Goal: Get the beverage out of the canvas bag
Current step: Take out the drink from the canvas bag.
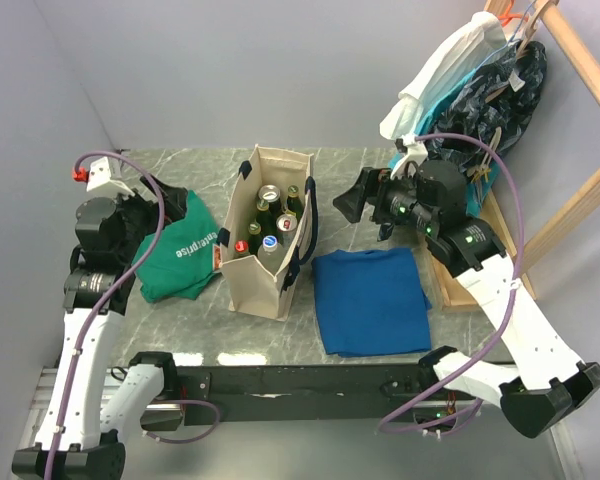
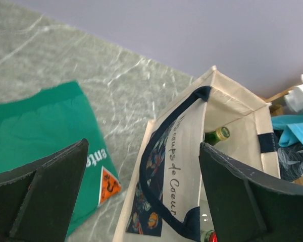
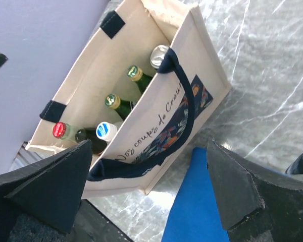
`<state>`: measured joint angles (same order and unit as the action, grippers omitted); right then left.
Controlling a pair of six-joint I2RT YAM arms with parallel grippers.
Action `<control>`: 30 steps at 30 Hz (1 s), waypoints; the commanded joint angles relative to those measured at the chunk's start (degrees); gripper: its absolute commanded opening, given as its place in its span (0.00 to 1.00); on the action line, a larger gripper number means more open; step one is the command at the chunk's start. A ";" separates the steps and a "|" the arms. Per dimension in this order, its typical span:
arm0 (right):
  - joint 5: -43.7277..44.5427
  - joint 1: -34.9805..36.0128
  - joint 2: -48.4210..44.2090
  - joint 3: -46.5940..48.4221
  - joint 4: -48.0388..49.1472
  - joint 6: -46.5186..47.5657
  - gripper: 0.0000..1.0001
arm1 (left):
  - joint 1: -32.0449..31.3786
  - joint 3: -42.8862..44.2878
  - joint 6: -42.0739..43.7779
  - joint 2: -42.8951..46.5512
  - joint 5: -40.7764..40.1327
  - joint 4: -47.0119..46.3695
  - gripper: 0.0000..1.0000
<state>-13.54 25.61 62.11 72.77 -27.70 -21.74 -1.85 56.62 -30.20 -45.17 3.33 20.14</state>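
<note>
The canvas bag [image 1: 256,286] stands upright near the middle of the marble worktop [image 1: 370,165], its mouth open and its navy strap handles [image 3: 185,101] drooping over the long sides. Script lettering and a dark floral patch run across the side wall seen from the right wrist.

The beverages [image 1: 270,220] are all inside the bag, standing upright with their tops below the rim. The right wrist view shows a silver can top [image 3: 159,54] at one end. Next come two green glass bottles with gold caps [image 3: 111,100], then a bottle with a blue-and-white cap [image 3: 105,129]. A red-capped bottle [image 3: 59,130] stands at the other end. From the left wrist only one green bottle neck [image 2: 217,135] shows past the bag's wall.

A green cloth with white lettering [image 1: 180,255] lies crumpled just beside the bag's left side. A flat folded blue cloth [image 1: 370,300] lies just beside its right side.

The left arm [image 1: 88,335] reaches over the green cloth, and the left jaws are spread wide with nothing between them, pointing toward the bag but apart from it. The right arm [image 1: 510,310] reaches in from the other side. The right jaws are also spread wide and hold nothing, hanging above the worktop beyond the blue cloth, near the bag without touching it.

A heap of clothes [image 1: 470,75] hangs on a wooden frame [image 1: 580,60] at the far right.
</note>
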 commanded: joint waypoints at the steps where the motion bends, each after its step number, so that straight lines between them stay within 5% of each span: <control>1: 0.52 -0.21 1.96 4.91 0.90 2.32 1.00 | 0.09 4.63 -1.10 -1.85 -3.16 3.76 0.96; 7: 4.48 0.06 7.15 13.61 -3.05 3.45 1.00 | 0.09 6.31 -4.16 -3.44 -7.20 7.98 0.96; 12: 8.71 0.41 9.09 19.77 -6.66 8.09 1.00 | 0.18 3.42 -6.80 0.34 -8.87 2.21 0.96; 19: 6.17 0.41 6.54 14.16 -3.42 11.01 1.00 | 0.18 7.45 -4.97 -4.03 -2.73 -1.68 0.96; 30: 9.33 0.41 10.32 23.03 -8.51 12.77 1.00 | 0.18 11.32 -0.57 -9.68 2.73 -1.16 0.96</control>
<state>-5.15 25.63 72.82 91.90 -36.62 -10.04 -1.85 65.39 -33.67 -55.90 3.60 20.97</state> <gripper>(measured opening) 0.998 0.965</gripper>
